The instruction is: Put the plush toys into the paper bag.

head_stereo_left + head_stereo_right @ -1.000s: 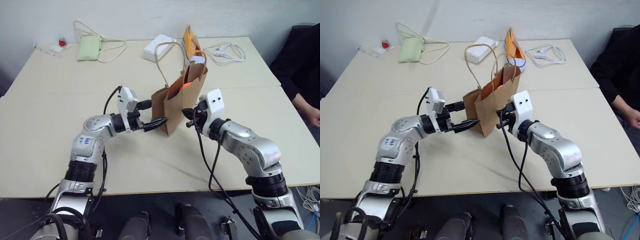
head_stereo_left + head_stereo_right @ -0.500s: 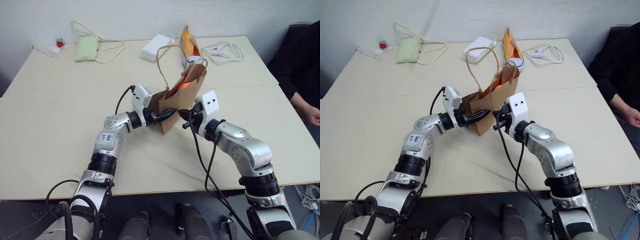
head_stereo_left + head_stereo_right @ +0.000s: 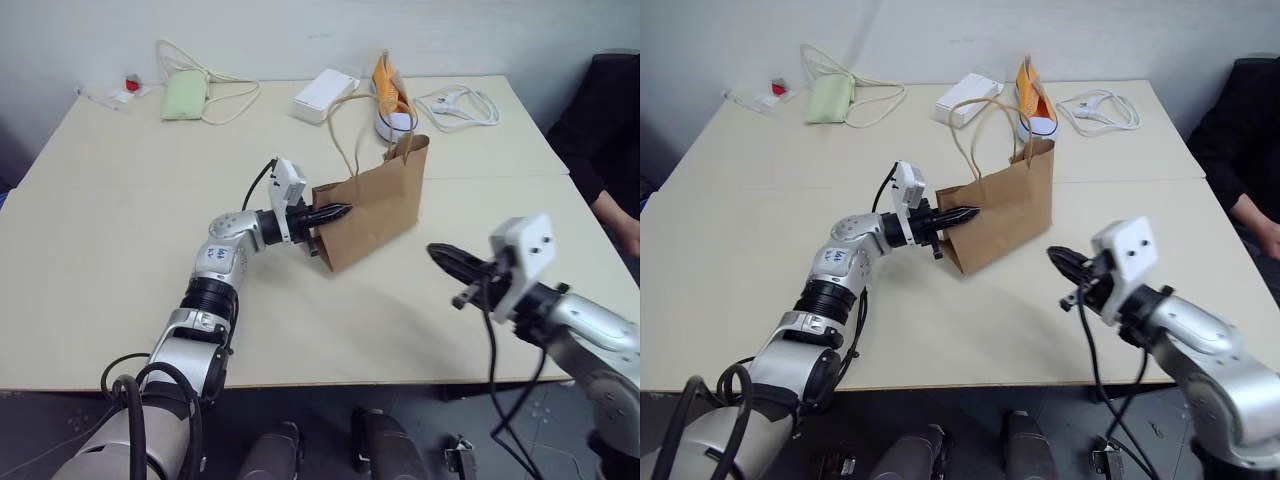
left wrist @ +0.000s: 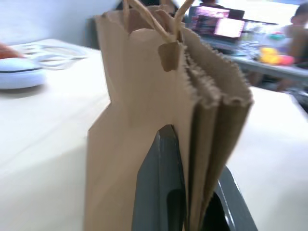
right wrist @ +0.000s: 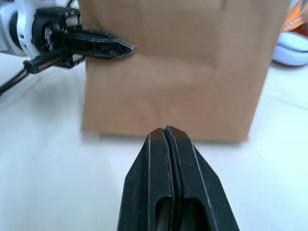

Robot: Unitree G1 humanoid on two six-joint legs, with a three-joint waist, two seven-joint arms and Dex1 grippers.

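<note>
- Brown kraft paper: the paper bag [image 3: 372, 208] stands upright near the middle of the table [image 3: 110, 240], its two cord handles [image 3: 352, 135] rising from the top edge.
- The left gripper [image 3: 338, 211] points level toward the right and is pinching the bag's left side fold; in the left wrist view the paper runs between the two black fingers [image 4: 159, 192], which are pressed onto it.
- The right gripper [image 3: 440, 256] hangs over bare table to the right of the bag and nearer than it, apart from it and touching nothing. Its fingers [image 5: 166, 183] lie pressed together with no gap and nothing between them, the tips aimed at the bag's broad face.
- The plush toys cannot be made out from any angle; the bag's mouth shows only paper edges.
- On the far side of the table: an orange sneaker [image 3: 390, 98] just behind the bag, a white box [image 3: 325, 93] to its left, a coiled white cable [image 3: 455, 104] to its right, and a pale green pouch [image 3: 183, 96] with a cord at far left.
- A person's dark sleeve [image 3: 600, 130] and hand show at the right edge.
</note>
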